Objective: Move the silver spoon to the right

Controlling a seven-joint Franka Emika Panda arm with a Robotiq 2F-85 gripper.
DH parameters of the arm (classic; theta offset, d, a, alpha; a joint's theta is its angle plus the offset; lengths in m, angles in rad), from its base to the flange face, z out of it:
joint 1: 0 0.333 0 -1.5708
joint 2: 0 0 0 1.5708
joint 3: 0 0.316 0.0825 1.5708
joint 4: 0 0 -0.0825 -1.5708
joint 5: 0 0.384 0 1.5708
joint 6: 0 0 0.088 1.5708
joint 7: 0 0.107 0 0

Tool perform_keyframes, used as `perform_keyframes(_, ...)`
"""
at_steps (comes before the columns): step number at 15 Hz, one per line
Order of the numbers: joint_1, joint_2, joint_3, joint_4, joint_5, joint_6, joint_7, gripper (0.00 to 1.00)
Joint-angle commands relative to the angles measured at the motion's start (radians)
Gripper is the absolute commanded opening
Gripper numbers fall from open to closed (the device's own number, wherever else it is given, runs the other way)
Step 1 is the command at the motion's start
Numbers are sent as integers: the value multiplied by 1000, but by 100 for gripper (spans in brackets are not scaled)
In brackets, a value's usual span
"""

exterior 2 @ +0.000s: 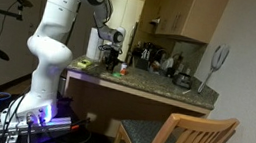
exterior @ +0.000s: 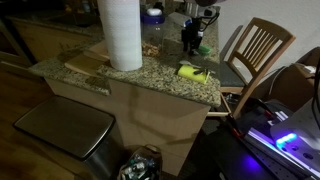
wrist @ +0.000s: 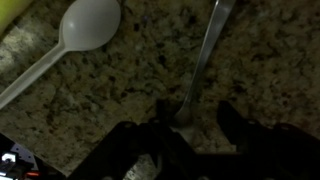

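In the wrist view the silver spoon (wrist: 205,60) lies on the granite counter (wrist: 130,90), its handle running up to the top edge. Its lower end sits between my gripper's (wrist: 195,125) two dark fingers, close to the left one. The fingers are apart and low over the counter, so the gripper is open around the spoon's end. A white plastic spoon (wrist: 85,25) lies to the upper left. In both exterior views the gripper (exterior: 192,40) (exterior 2: 112,59) points down at the counter; the silver spoon is too small to make out there.
A paper towel roll (exterior: 122,35) and a wooden board (exterior: 85,65) stand on the counter. A yellow-green object (exterior: 192,71) lies near the counter's edge. A wooden chair (exterior: 255,50) (exterior 2: 174,139) stands beside the counter. A metal bin (exterior: 65,130) sits below. Kitchen items (exterior 2: 165,62) crowd the counter's far end.
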Motion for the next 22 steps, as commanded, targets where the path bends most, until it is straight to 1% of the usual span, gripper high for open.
perform_keyframes(1, 9, 13, -18, -42, -32, -16, 34, 25)
perform_keyframes(2, 9, 13, -19, -41, -38, -19, 41, 20)
perform_keyframes(4, 9, 11, -18, -38, -43, -28, 48, 6)
perform_keyframes(5, 7, 9, -17, -36, -39, -31, 40, 2)
perform_keyframes(6, 3, 9, -15, -29, -24, -40, 20, 0)
perform_keyframes(8, -4, -8, -17, -13, -10, -67, -5, 1)
perform_keyframes(12, -8, -26, -21, -5, -16, -101, -48, 2)
perform_keyframes(16, -6, -27, -28, -14, -48, -48, -90, 2)
perform_keyframes(17, 10, -74, -16, 26, -50, -120, -76, 2)
perform_keyframes(19, 13, -111, -12, 45, -58, -150, -82, 2)
perform_keyframes(22, 15, -185, 6, 103, -55, -262, -109, 2)
